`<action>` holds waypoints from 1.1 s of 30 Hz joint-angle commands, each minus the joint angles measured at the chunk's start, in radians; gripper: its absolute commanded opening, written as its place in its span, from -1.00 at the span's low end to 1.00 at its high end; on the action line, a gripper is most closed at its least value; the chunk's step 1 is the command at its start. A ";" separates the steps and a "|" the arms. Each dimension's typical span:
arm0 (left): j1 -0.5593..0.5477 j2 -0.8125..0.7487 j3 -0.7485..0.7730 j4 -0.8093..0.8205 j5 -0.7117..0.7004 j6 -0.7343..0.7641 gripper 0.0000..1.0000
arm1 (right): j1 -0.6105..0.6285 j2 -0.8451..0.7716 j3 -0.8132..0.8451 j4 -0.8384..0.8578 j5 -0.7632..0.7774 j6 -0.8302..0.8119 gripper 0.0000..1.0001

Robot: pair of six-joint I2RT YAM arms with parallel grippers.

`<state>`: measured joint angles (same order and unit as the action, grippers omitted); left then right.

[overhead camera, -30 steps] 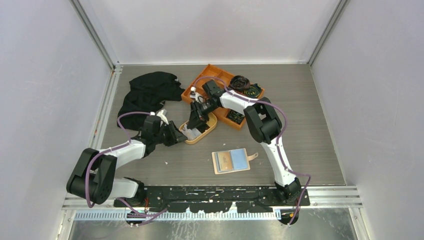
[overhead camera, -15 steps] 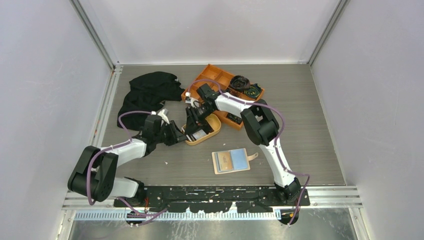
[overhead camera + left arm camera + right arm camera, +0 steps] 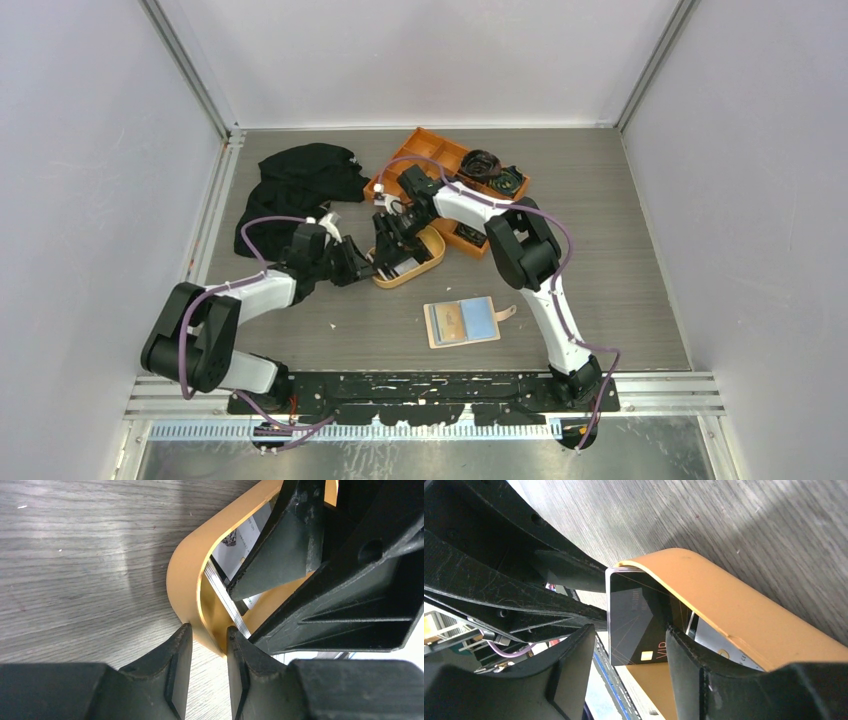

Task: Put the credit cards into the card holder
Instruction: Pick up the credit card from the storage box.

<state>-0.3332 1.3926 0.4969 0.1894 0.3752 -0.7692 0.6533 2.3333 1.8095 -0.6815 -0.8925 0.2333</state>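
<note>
The oval orange dish holds the credit cards. My left gripper is slightly open around the dish's near-left rim, one finger outside and one inside. My right gripper reaches into the dish, open, with its fingers either side of a black card that stands tilted against the dish wall. White printed cards lie under it, and their stacked edges show. The beige card holder lies open near the front with a light blue card in it.
A large orange divided tray with dark items stands behind the dish. A black cloth lies at the back left. The two grippers are close together at the dish.
My left gripper has stayed at the dish's rim. My right gripper has opened wider in the dish, around the black card. The card holder has not moved.
</note>
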 commanded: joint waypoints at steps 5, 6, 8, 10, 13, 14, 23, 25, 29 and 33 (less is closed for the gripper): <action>-0.006 0.043 0.085 0.081 0.072 0.006 -0.32 | -0.008 -0.040 0.017 -0.060 -0.030 -0.071 0.31; -0.005 0.047 0.089 0.083 0.073 0.005 -0.32 | -0.009 -0.040 0.017 -0.066 -0.033 -0.077 0.32; -0.006 0.057 0.098 0.086 0.080 0.002 -0.30 | -0.008 -0.040 0.018 -0.070 -0.036 -0.084 0.32; -0.005 0.065 0.106 0.089 0.089 -0.001 -0.27 | -0.008 -0.042 0.020 -0.076 -0.036 -0.091 0.32; -0.006 0.074 0.113 0.097 0.106 -0.004 -0.22 | -0.012 -0.047 0.021 -0.078 -0.030 -0.093 0.32; -0.006 0.077 0.114 0.101 0.113 -0.005 -0.20 | -0.014 -0.048 0.020 -0.077 -0.029 -0.090 0.32; -0.006 0.099 0.113 0.114 0.135 -0.013 -0.08 | -0.050 -0.061 -0.010 -0.027 -0.054 -0.042 0.14; -0.006 0.110 0.122 0.113 0.137 -0.016 -0.05 | -0.053 -0.059 -0.013 -0.029 -0.053 -0.044 0.07; -0.006 0.130 0.134 0.112 0.135 -0.024 -0.01 | -0.053 -0.052 -0.007 -0.044 -0.047 -0.057 -0.07; -0.006 0.145 0.141 0.110 0.127 -0.029 0.01 | -0.066 -0.056 -0.005 -0.049 -0.046 -0.062 -0.20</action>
<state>-0.3332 1.5318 0.5869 0.2161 0.4564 -0.7822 0.5976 2.3322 1.7985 -0.7357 -0.9508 0.1856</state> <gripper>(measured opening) 0.500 0.430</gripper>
